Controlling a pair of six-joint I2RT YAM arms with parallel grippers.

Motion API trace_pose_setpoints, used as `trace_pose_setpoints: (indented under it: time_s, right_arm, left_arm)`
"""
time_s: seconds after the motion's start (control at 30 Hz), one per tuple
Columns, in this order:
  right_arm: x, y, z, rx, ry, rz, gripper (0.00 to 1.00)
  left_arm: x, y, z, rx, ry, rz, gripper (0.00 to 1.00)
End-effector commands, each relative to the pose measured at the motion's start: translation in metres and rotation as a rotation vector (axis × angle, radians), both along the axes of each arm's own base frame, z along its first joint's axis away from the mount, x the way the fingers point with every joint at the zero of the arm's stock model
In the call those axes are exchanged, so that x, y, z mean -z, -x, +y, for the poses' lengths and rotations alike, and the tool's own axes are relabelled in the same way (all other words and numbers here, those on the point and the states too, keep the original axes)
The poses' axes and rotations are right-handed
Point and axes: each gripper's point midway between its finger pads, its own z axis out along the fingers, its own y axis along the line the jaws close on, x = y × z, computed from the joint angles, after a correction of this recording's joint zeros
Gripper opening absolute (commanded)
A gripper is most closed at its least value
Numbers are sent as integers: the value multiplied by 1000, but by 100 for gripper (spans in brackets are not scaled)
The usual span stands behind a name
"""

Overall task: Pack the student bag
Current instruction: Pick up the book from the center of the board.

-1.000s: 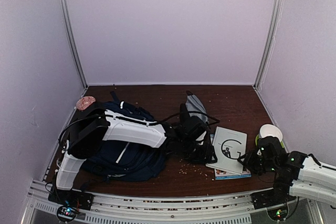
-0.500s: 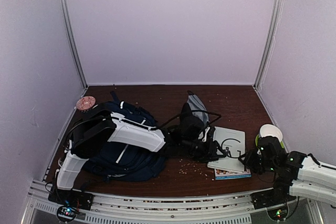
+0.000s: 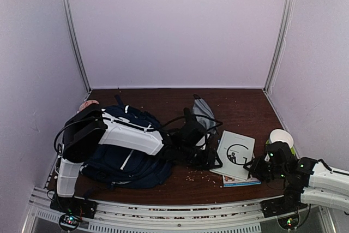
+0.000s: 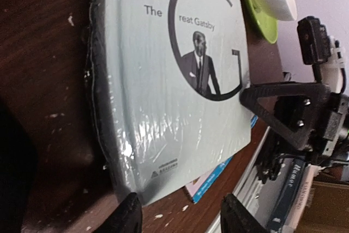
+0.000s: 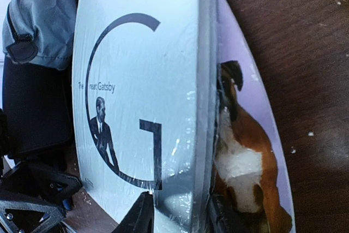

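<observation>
With the right claw (image 5: 180,216), clamps the book (image 5: 136,91) by its edge; with the left claw (image 4: 182,216), spread wide, hovers at its corner. Finds the bag (image 3: 133,168) slumped at the left of the bench (image 3: 163,99), under the left arm (image 3: 131,135): likely soft, floppy, best taken by strap or zip edge. Notes pouch (image 3: 203,110), dog book (image 5: 242,162) and cup (image 3: 281,136) nearby; arm over bag hinders.

The left hand (image 3: 212,159) has drawn back leftward, and the white book (image 3: 236,153) has shifted slightly left.
</observation>
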Motion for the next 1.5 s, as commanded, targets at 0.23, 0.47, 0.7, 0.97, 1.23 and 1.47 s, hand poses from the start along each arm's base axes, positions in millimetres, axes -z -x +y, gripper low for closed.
trace_pose_setpoints:
  time_s: [0.23,0.47,0.7,0.97,1.23,1.47]
  right_arm:
    - [-38,-13,-27,88,140,-102,55]
    - [-40,-17,-38,122,205,-107,61]
    - [-51,-31,-41,171,190,-157,62]
    - [-53,-37,-34,152,170,-156,67]
    - [-51,-41,-29,159,136,-141,73]
    - [-49,-44,-31,180,132,-128,76]
  left_arm:
    - [4,-41,35,7,-318,-304,87]
    - [-11,-44,26,11,-291,-322,82]
    - [-49,-37,1,58,-172,-362,67]
    - [-20,-25,-11,123,-164,-296,33]
    - [11,-23,-14,152,-215,-266,25]
    - [37,-26,-1,145,-306,-265,21]
